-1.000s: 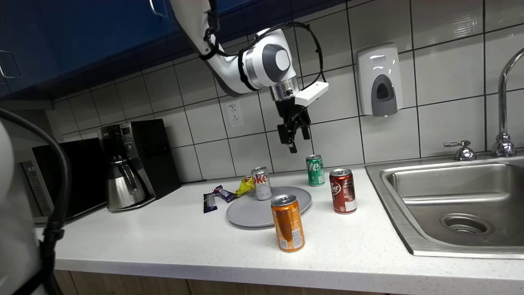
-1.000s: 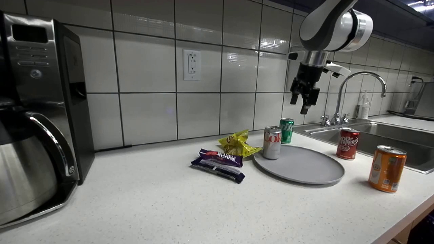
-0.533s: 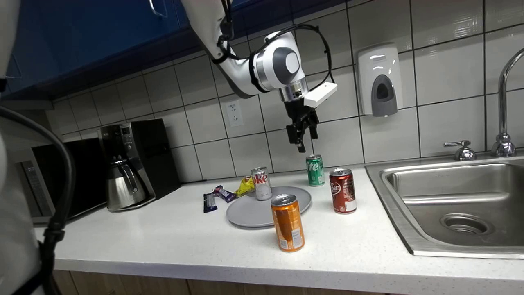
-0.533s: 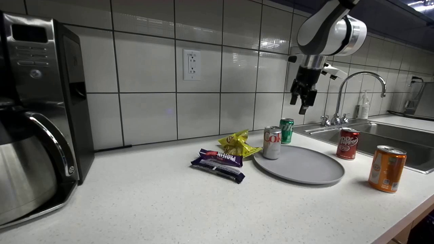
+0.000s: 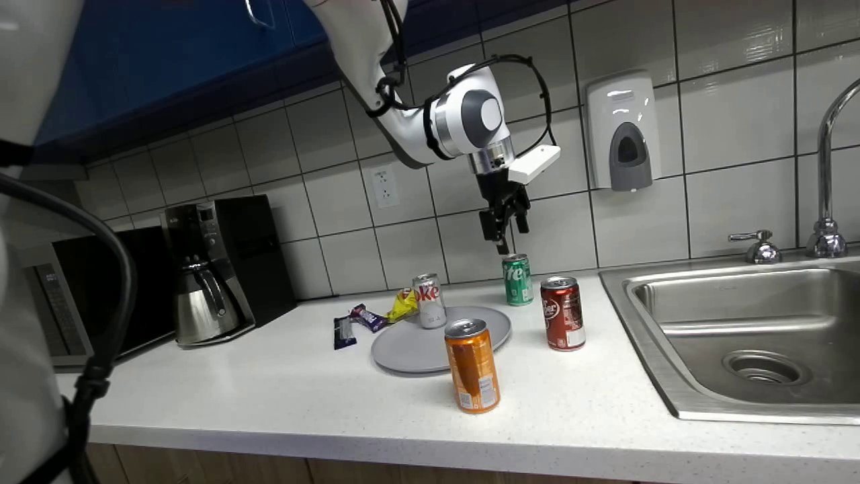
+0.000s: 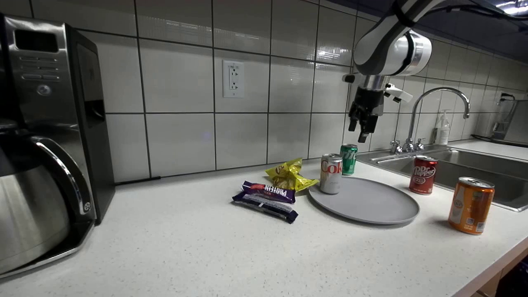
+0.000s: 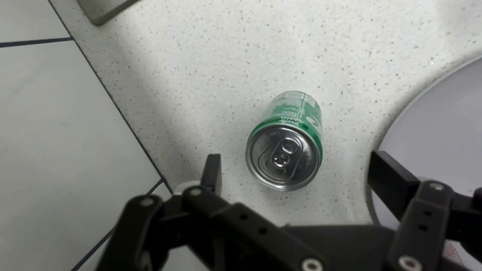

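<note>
Hovering gripper (image 7: pixel 295 160): pointing down just above the green can (image 7: pixel 288 148), not touching it; both exterior views put it over the back of the countertop (image 5: pixel 269 390).
Jaws: released, spread wide, holding nothing; wrist view shows counter speckle on both sides of the can.
Green can: upright on the countertop, near the tiled wall (image 5: pixel 396 255), near the grey plate (image 6: pixel 375 206) but off it, between the fingertips as the wrist view sees it.
Grey plate: flat on the countertop, silver Coke can (image 6: pixel 331 177) upright on it close to the rim.
Snacks: yellow bag (image 6: pixel 288 175) at the plate's rim, can't tell if touching; purple protein bar (image 6: pixel 268 192) and dark-wrapped bar (image 6: pixel 264 208) lying just beside each other.
Dr Pepper can (image 5: pixel 563 314): upright on the countertop, between plate and sink (image 5: pixel 646 336).
Orange can (image 5: pixel 472 366): upright, near the front edge, hiding part of the plate in an exterior view.
Sink: steel, faucet (image 5: pixel 827 240) at its back.
Wall: dispenser (image 5: pixel 621 134) and outlet (image 5: pixel 385 186) mounted on tile, blue cabinets (image 5: pixel 154 60) above.
Coffee maker (image 5: pixel 248 255): carafe (image 5: pixel 201 312) seated, microwave (image 5: pixel 148 289) next to it.
Arm (image 5: pixel 463 114): white, reaching in from above, black cable looped at the wrist.
</note>
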Controlling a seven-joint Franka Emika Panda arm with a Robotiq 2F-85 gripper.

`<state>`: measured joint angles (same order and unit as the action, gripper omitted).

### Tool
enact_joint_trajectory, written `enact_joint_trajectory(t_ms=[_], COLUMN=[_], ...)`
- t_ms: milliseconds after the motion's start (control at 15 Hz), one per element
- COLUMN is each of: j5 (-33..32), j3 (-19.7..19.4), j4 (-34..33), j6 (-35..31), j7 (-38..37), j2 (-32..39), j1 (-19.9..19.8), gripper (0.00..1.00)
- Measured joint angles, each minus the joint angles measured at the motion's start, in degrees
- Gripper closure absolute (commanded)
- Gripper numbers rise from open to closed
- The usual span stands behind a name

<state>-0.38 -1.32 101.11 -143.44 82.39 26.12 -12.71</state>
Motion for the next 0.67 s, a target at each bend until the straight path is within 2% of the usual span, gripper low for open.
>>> enact_joint_trajectory(t_ms=[667], j5=[0.01], j3=[0.76], j4=[-5.74], j6=[5.18], j7=[0.12], j2=[3.81], j1=[-0.18], gripper=[0.00])
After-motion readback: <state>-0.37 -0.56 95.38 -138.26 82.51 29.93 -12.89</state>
